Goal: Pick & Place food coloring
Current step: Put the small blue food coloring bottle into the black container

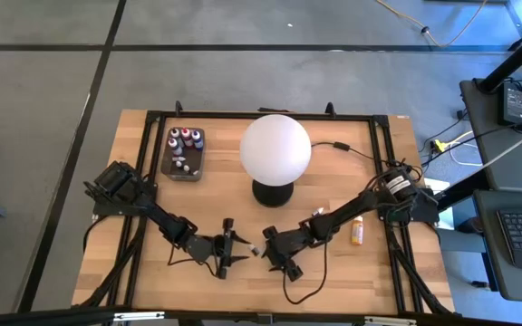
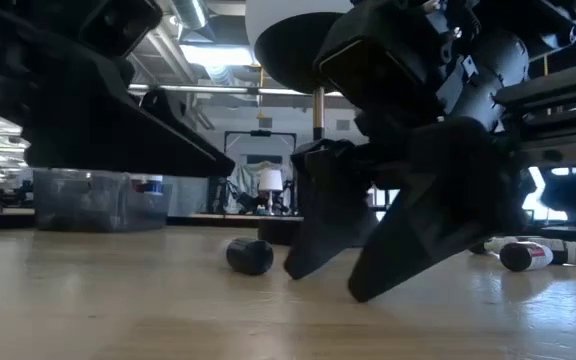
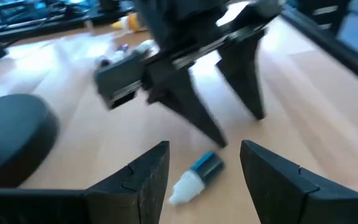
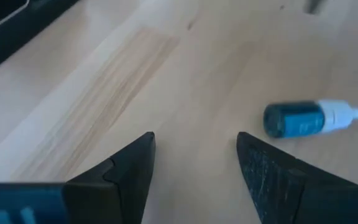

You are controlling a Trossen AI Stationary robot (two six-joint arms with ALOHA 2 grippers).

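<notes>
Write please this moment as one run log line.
left tool: open, blue bottle lying just past its fingertips | right tool: open, empty, near the bottle | tray: holds several bottles

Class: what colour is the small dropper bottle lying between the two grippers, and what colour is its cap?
The dropper bottle is blue with a white cap; right wrist view shows it best.

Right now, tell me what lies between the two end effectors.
A small blue dropper bottle lies on its side between left end effector and right end effector, touching neither; the left wrist view shows it.
</notes>
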